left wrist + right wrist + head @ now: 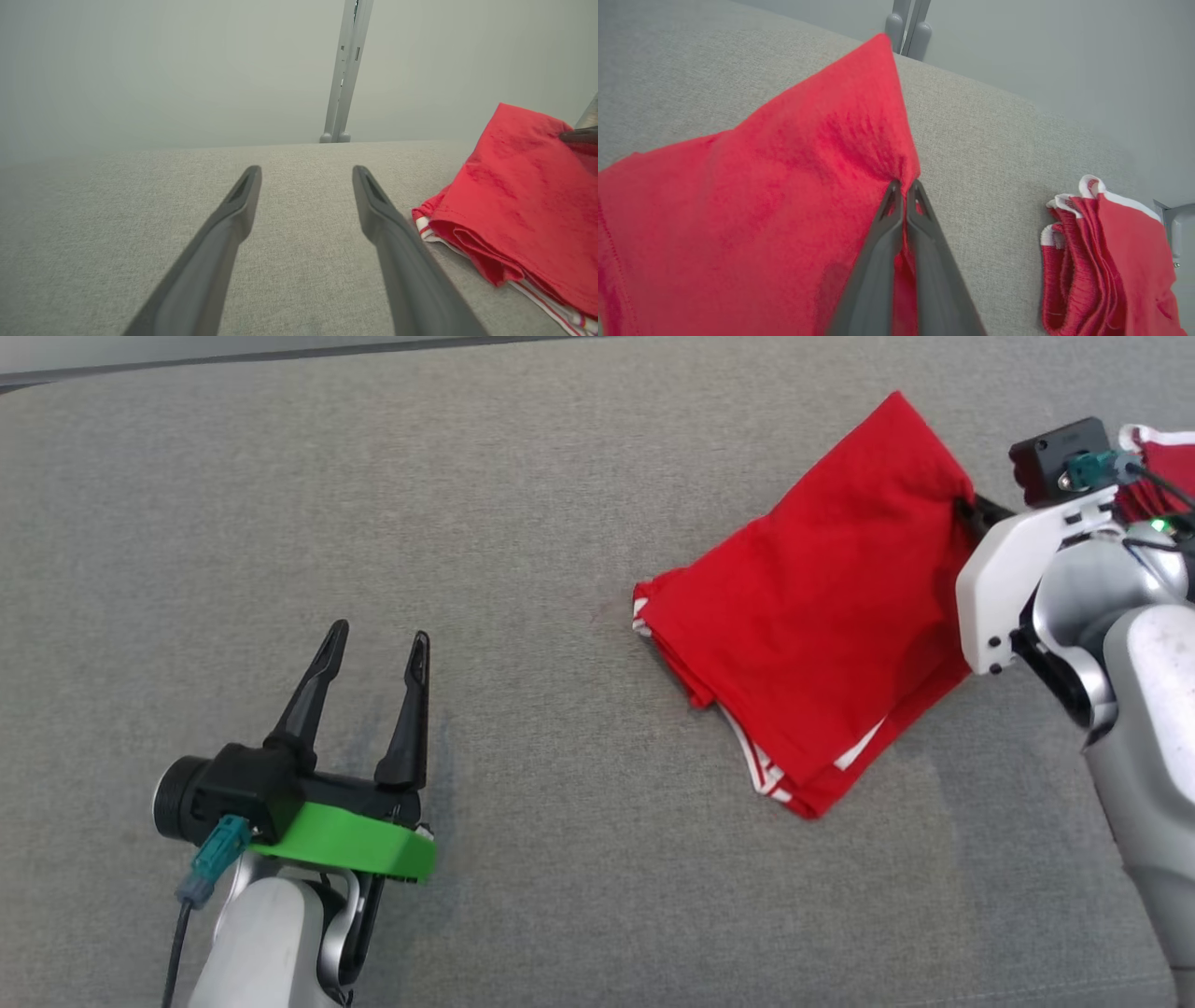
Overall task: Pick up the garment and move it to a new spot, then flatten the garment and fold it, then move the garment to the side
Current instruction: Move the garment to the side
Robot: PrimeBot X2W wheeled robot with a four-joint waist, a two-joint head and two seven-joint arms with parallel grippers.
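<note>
right gripper (903, 186) is fully closed, tips pinched together on a bunched bit of the red garment (822, 607) at its right edge, and the cloth puckers into the tips. The garment is folded in layers, with white-striped trim peeking out along its near-left edges. It lies on the grey woven surface (560, 476), and its far corner stands up in a peak. left gripper (381, 631) is well to the left of the garment and clear of it, fingers spread wide with nothing between them, over bare fabric; it is raised above the surface. A second red pile (1101, 261) with white trim sits right of the garment, past the right gripper and apart from it. The surface is a uniform grey weave, soft-looking, with a rounded far edge beyond the garment. Past that edge is a plain pale grey wall (140, 70). A light grey upright post (345, 70) stands just behind the edge, left of the garment in the left wrist view.
</note>
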